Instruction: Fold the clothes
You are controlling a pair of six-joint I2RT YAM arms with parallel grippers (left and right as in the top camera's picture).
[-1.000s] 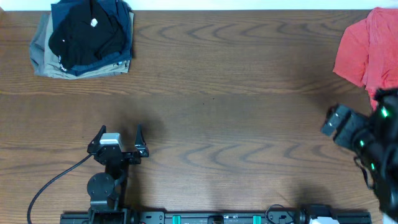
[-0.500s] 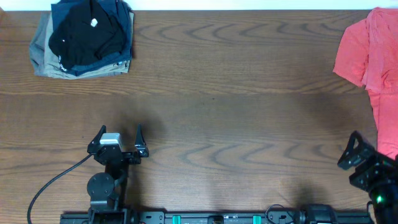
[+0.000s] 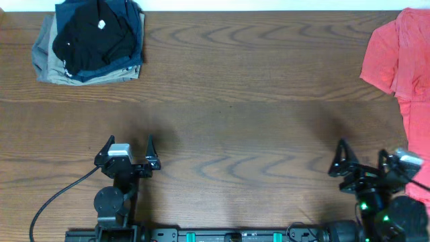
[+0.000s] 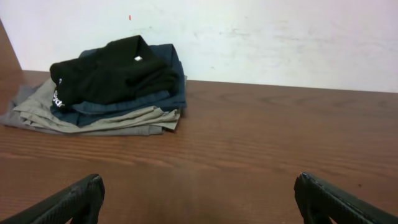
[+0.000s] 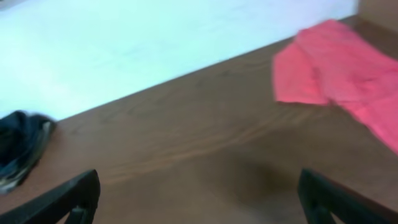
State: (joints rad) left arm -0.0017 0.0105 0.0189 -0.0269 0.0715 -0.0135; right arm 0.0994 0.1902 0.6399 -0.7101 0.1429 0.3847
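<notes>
The left pincer (image 3: 130,141) stands wide open and holds nothing, low over the near left part of the worktop (image 3: 235,101). The right pincer (image 3: 363,153) is also wide open and empty, at the near right. From above, both show together. Each wrist view gives only its own two finger tips at the lower corners, with bare wood between them. The black shirt (image 3: 91,40) lies folded at the far left corner, well apart from both pincers. It is on top of a navy garment (image 3: 134,27), which lies on a khaki garment (image 3: 47,64). The left wrist view shows these three layers from the side, with a white wall (image 4: 280,37) behind. A red shirt (image 3: 396,54) lies spread at the far right edge. The right wrist view, which is blurred, shows it ahead to the right.
</notes>
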